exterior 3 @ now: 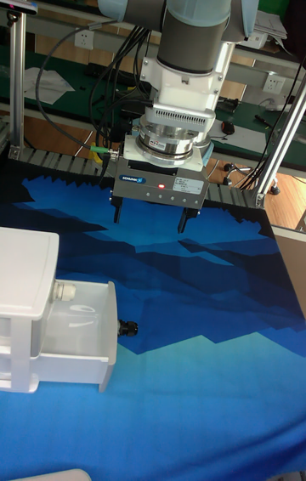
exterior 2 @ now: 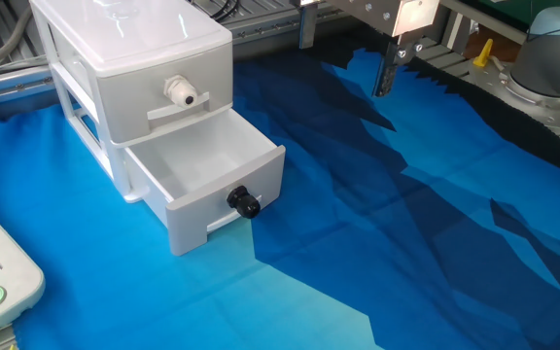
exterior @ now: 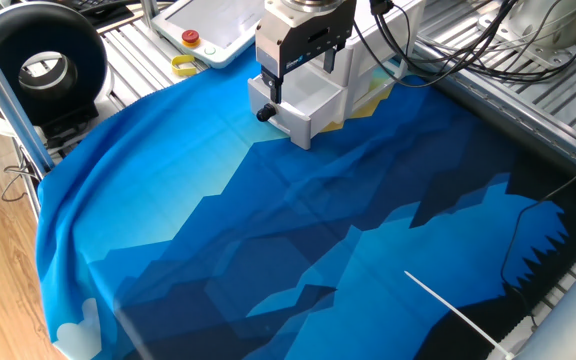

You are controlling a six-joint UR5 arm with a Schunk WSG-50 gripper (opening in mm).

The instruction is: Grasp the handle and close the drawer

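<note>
pulled-out drawer (exterior 2: 207,180) in lower slot of white cabinet (exterior 2: 134,58), on blue cloth (exterior 2: 406,243). upper drawer (exterior 2: 178,92) shut above it. black handle (exterior 2: 244,202) on front panel, untouched. gripper (exterior 3: 149,219) above cloth, well apart from handle, fingers (exterior 3: 116,213) spread, empty.

Drawer (exterior: 310,112) pulled open on blue cloth (exterior: 268,230); black handle (exterior: 264,114) untouched; claw (exterior: 303,85) overlaps drawer, jaws apart.
</note>
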